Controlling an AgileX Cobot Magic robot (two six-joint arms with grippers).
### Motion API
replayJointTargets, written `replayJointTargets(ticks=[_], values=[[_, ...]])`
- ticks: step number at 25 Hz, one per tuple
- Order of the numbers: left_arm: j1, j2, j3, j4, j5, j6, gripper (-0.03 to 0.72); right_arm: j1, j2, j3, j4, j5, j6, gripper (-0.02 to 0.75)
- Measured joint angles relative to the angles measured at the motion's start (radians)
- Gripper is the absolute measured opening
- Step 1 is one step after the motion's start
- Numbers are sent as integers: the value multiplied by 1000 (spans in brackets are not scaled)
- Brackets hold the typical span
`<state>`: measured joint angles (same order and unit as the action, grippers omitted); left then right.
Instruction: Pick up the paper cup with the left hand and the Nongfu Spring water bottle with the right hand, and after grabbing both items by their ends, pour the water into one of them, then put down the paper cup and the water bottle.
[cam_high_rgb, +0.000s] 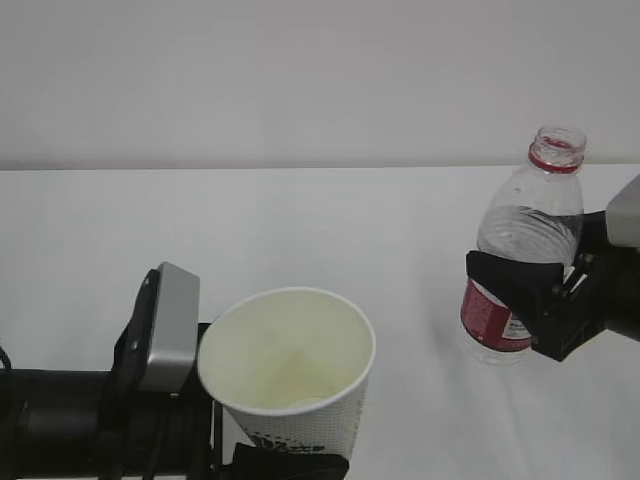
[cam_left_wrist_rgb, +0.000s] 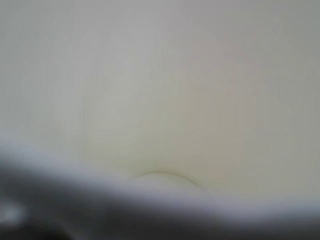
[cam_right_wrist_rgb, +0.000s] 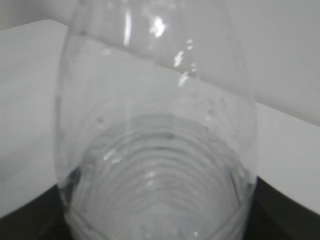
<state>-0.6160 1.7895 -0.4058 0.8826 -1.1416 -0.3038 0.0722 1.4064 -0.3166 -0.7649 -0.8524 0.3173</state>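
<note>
On the right, our right tool (cam_high_rgb: 525, 300) is clamping the Nongfu Spring water bottle (cam_high_rgb: 525, 240) mid-body, clear of the desk (cam_high_rgb: 300, 230); it looks slippery and crushable. Our left tool (cam_high_rgb: 250, 450) is pinching the light, flimsy paper cup (cam_high_rgb: 290, 375) low down.

The small white tapered paper cup (cam_high_rgb: 290, 375) with a cream inside and a dark printed logo low on its wall sits clamped in the left end effector (cam_high_rgb: 285, 462), mouth tipped toward the camera. The clear ribbed plastic water bottle (cam_high_rgb: 525, 250), uncapped, with red neck ring and red label, stands slightly tilted within the right end effector (cam_high_rgb: 530, 300), partly filled with clear water (cam_right_wrist_rgb: 160, 170)
</note>
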Motion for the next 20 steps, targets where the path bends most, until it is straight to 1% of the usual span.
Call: replayJointTargets(ticks=[6,11,16,20], values=[[-67,0,-48,-8,0,-13,517,0,0,-31,-41,2,15,520],[-103,0,-89,-10,0,-36,517,0,0,-40,-69,2,35,520],[-113,0,-98,-10,0,-37,517,2,0,-40,-83,2,44,520],[-113,0,-100,-10,0,-37,517,49,0,-81,-90,32,46,520]])
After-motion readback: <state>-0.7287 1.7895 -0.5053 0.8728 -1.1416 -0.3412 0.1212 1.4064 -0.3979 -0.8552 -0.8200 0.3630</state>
